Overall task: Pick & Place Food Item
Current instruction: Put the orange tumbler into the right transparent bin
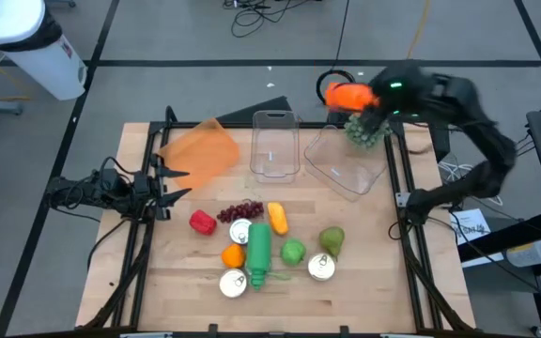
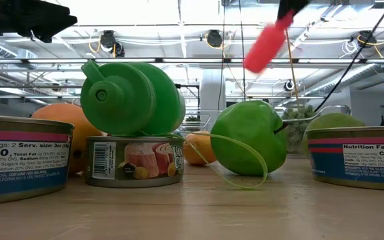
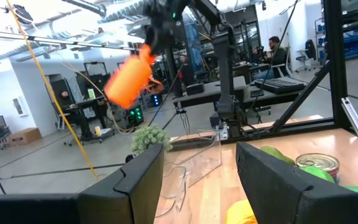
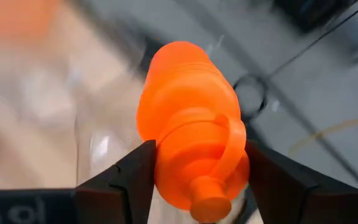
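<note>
- Right wrist view shows what the others blur: my right gripper (image 4: 191, 180) has its two fingers clamped on the sides of an orange bottle (image 4: 188, 118), cap end toward the camera.
- High view puts that bottle (image 1: 349, 95) at about one o'clock, raised over the table's far right corner, just beside the tilted clear container (image 1: 347, 161); a green leafy plant shows right under my gripper (held or resting, I cannot tell).
- High view shows my left gripper (image 1: 169, 192) waiting at nine o'clock, near the table's left edge, jaws apart with nothing between them.
- Low view gives only the near cluster: green bottle (image 2: 131, 99), tin cans (image 2: 135, 161), green apple (image 2: 249, 137).
- Bare wood lies along the near edge (image 1: 364, 305) and at the left; the upright clear container (image 1: 274, 145) sits at twelve o'clock, the orange bag (image 1: 200, 150) at eleven.
</note>
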